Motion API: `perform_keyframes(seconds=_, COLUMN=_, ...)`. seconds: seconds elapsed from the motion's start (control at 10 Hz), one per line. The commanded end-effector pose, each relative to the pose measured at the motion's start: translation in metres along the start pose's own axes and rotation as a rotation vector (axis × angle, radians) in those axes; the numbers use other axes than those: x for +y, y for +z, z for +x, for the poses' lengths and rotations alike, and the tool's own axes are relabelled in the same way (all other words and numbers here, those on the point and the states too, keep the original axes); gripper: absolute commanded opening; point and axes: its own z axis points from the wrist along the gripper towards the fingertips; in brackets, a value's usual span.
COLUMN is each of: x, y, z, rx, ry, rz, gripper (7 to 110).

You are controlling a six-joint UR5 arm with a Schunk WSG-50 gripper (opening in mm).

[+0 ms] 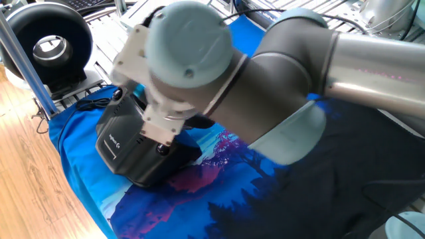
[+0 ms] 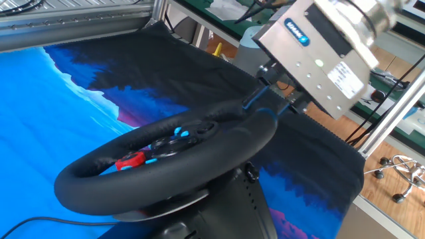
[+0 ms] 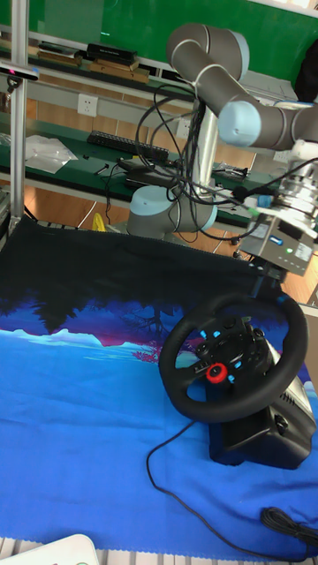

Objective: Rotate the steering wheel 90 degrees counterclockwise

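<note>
Black round steering wheel [image 2: 166, 166] with a blue stripe mark on its rim and red and light-blue hub buttons, mounted on a bulky black base [image 1: 133, 149] bearing a white logo. The base stands on a tabletop draped in a blue and black landscape-print cloth [image 2: 73, 93], near the cloth's edge in the one fixed view, beside a wood-pattern floor [image 1: 33, 192].

The silver box-shaped gripper [image 2: 265, 99] of the grey robot arm [image 1: 292, 86] sits at the far, upper part of the rim in the other fixed view. Its two thin dark fingers [image 2: 255, 98] reach down to the rim at the blue stripe [image 2: 271, 113], one on each side of the rim there, closed onto the wheel. In the tall fixed view the gripper [image 3: 265, 281] meets the rim at its upper right, with the red button [image 3: 215, 373] low on the hub.

A black cable [image 3: 177, 477] trails from the base across the cloth. Open cloth lies on the wheel's left in the tall fixed view; the base reaches close to the picture's right edge. A black ring-shaped device [image 1: 46, 43] with a white centre stands beyond the cloth's corner, behind a blue metal post [image 1: 26, 60].
</note>
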Motion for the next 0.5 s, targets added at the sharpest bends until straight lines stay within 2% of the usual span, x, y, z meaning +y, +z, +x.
perform_keyframes(seconds=0.0, x=0.002, y=0.002, z=0.033, rx=0.068, ry=-0.009, rz=-0.061, gripper=7)
perform_keyframes(seconds=0.2, x=0.01, y=0.001, z=0.051, rx=0.143, ry=0.006, rz=-0.085, gripper=7)
perform_keyframes(seconds=0.3, x=0.015, y=-0.001, z=0.069, rx=0.208, ry=0.008, rz=-0.11, gripper=7)
perform_keyframes(seconds=0.4, x=0.024, y=-0.007, z=0.096, rx=0.313, ry=0.021, rz=-0.153, gripper=7)
